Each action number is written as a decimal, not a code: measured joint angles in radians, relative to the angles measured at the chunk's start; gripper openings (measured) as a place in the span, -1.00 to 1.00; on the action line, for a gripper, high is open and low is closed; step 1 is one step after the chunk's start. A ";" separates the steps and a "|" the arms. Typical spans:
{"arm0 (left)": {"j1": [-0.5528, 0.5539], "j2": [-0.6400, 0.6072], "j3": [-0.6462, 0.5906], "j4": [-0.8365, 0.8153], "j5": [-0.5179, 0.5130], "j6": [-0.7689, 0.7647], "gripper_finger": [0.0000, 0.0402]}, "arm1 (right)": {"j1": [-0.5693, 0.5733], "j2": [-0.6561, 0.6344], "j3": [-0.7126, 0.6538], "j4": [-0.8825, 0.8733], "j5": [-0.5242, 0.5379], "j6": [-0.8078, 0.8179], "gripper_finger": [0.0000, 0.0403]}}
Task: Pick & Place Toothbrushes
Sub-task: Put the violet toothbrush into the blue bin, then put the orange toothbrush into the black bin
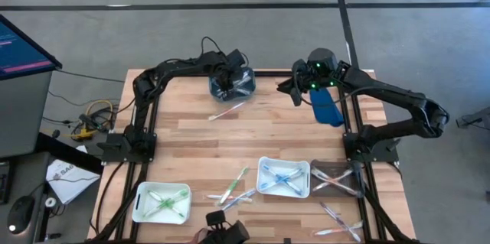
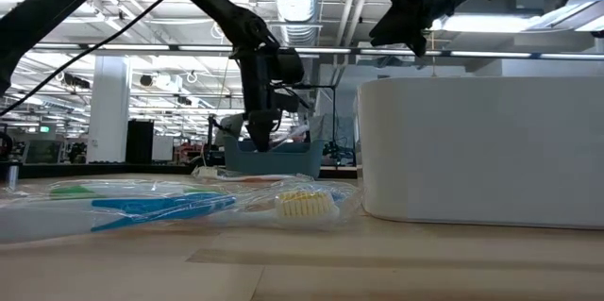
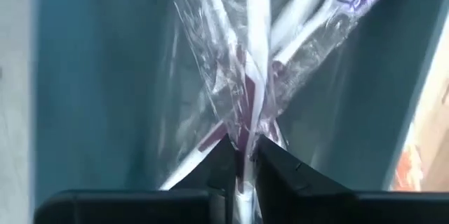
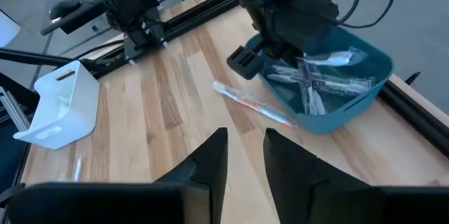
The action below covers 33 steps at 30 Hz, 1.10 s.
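Observation:
A teal bin (image 1: 233, 85) at the table's far middle holds several toothbrushes in clear wrappers (image 4: 319, 76). My left gripper (image 3: 242, 157) points down into this bin, its fingers close together about one wrapped white toothbrush (image 3: 256, 55). Another wrapped toothbrush (image 1: 227, 110) lies flat on the wood just in front of the bin. My right gripper (image 4: 245, 147) hangs open and empty above the table, to the right of the bin, and also shows in the high view (image 1: 295, 89). My left gripper has the wrapped white toothbrush between its two fingertips, at the white handle (image 3: 247, 134) where the wrapper bunches. The fingers come from above, pointing steeply down into the bin. The rest of the toothbrush lies among the others in the bin.
Near the front edge stand a white tray with green toothbrushes (image 1: 138, 212), a white tray with blue ones (image 1: 305, 175) and a dark clear tray (image 1: 315, 169). Loose wrapped toothbrushes (image 1: 236, 187) lie between and in front of them. A blue object (image 1: 326, 106) sits under the right arm.

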State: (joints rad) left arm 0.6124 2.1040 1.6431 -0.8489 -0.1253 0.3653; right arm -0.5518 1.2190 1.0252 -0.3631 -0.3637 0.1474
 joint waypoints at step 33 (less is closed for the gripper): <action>-0.087 -0.259 -0.003 0.200 -0.117 -0.124 0.02 | -0.050 0.000 0.000 0.005 0.003 -0.042 -0.57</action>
State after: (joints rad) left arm 0.5251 1.8446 1.6400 -0.6484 -0.2425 0.2409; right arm -0.6016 1.2190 1.0252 -0.3580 -0.3609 0.1050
